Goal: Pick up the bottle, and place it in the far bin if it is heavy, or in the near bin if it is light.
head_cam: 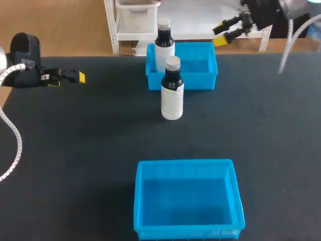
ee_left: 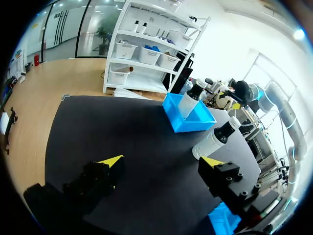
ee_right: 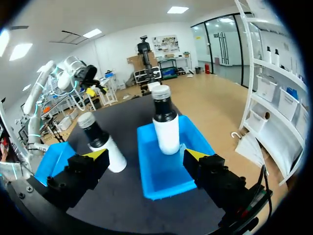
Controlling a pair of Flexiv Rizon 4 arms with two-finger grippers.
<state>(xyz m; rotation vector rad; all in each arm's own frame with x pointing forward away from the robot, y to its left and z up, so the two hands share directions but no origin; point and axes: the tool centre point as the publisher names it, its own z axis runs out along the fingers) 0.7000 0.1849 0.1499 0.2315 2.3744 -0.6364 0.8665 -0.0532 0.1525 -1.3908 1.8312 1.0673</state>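
One black bottle with a white label and grey cap [head_cam: 172,95] stands on the dark table just in front of the far blue bin [head_cam: 200,80]. A second, similar bottle [head_cam: 164,44] stands upright in that bin's left part. My right gripper [head_cam: 221,34] hangs open and empty above and behind the bin's right corner. In the right wrist view the gripper [ee_right: 145,154] looks down over the bin [ee_right: 161,181] with its bottle [ee_right: 165,122] ahead and the table bottle [ee_right: 102,144] beside it. My left gripper [head_cam: 70,77] is open at the far left, well away from both bottles [ee_left: 215,139].
The near blue bin [head_cam: 188,201] sits empty at the front of the table, straight in front of the standing bottle. A white cable from my left arm [head_cam: 15,135] hangs along the table's left edge.
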